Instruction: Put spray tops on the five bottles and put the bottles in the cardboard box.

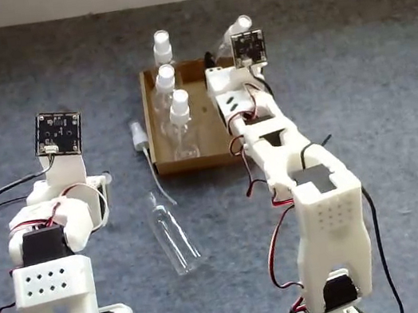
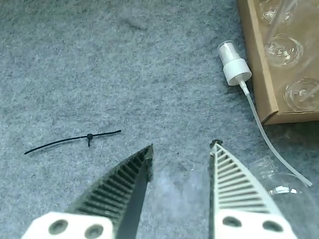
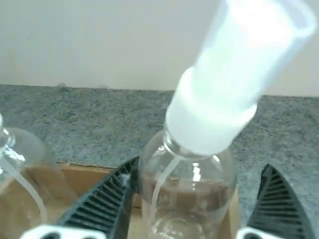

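Grey carpet (image 1: 392, 92), pale wall (image 3: 99, 40) | box (image 1: 155, 133) floor visible beside three capped bottles (image 1: 181, 121) | right gripper (image 3: 199, 169) jaws wide around tilted fourth bottle (image 3: 189, 194), base cut off | left gripper (image 2: 182, 149) spread, holding nothing | spray top (image 2: 233, 67), uncapped bottle (image 1: 174, 235) on carpet.

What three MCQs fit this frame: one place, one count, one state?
1. Where is the topless bottle?
A. in the cardboard box
B. lying on the carpet
C. in an end effector
2. How many bottles wear a top?
A. two
B. four
C. five
3. The left end effector is:
A. open over the carpet
B. shut on a top
C. shut on a bottle

1 B: it lies flat in front of the box.
2 B: four topped bottles show at the box; one loose spray top lies beside it.
3 A: its fingers stand apart with nothing between them.
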